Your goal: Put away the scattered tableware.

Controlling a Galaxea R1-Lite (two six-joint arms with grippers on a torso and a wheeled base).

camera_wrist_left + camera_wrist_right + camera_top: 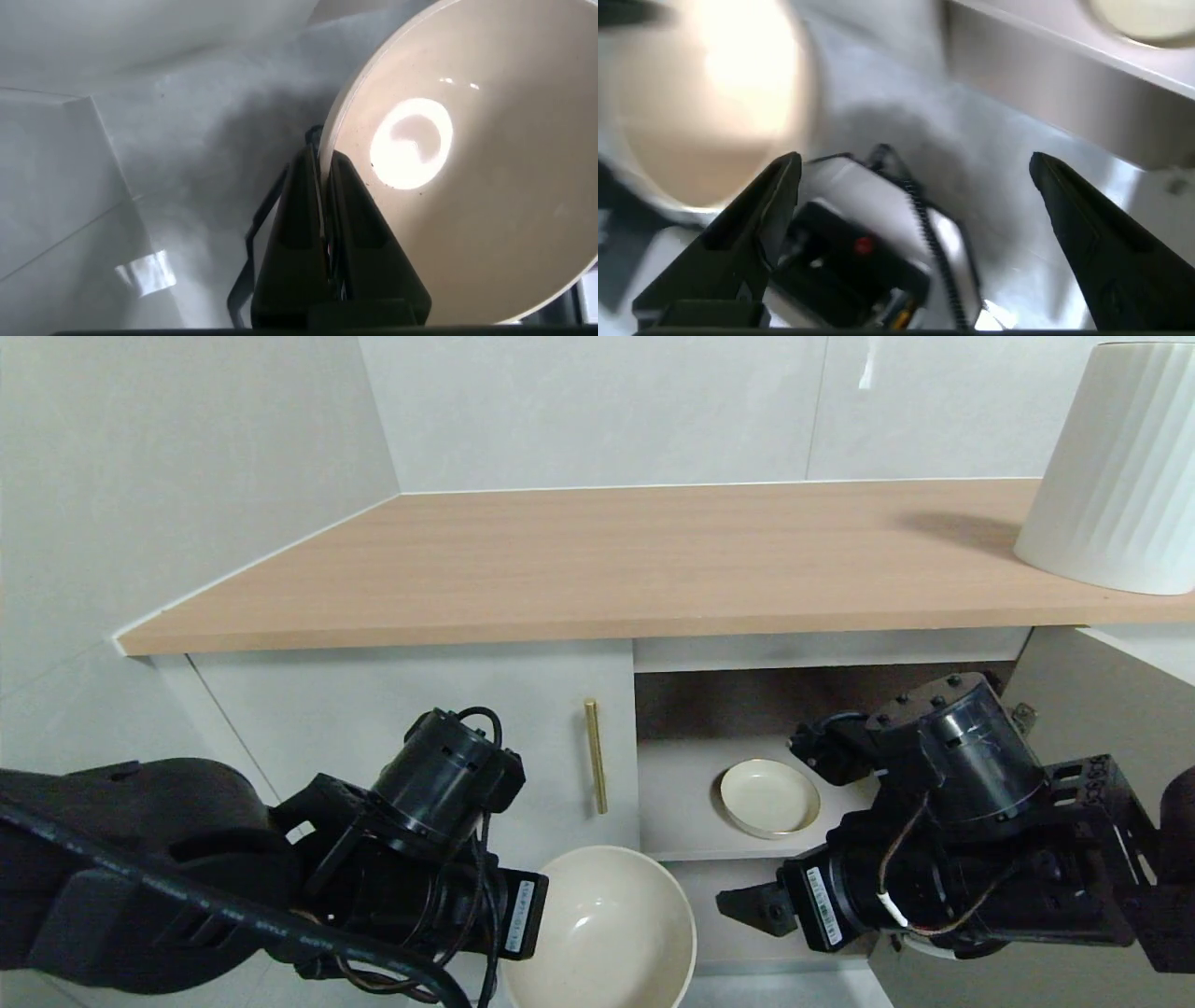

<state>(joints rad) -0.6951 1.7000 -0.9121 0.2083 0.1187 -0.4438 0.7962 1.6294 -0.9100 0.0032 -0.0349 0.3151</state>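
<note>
A large cream bowl (611, 929) hangs low in front of the cabinet, its rim pinched by my left gripper (324, 201), which is shut on it. The bowl's glossy inside (467, 168) faces the left wrist camera. A small cream plate (769, 797) lies on the shelf inside the open cabinet. My right gripper (915, 187) stands open with nothing between its fingers, just right of the bowl and below the shelf. In the right wrist view the bowl (710, 93) is blurred, and the plate (1144, 19) sits at the picture's edge.
The wooden countertop (597, 560) carries a white ribbed container (1120, 467) at the right. The left cabinet door (420, 709) is closed, with a brass handle (595, 756). The right door (1102, 709) stands open beside my right arm.
</note>
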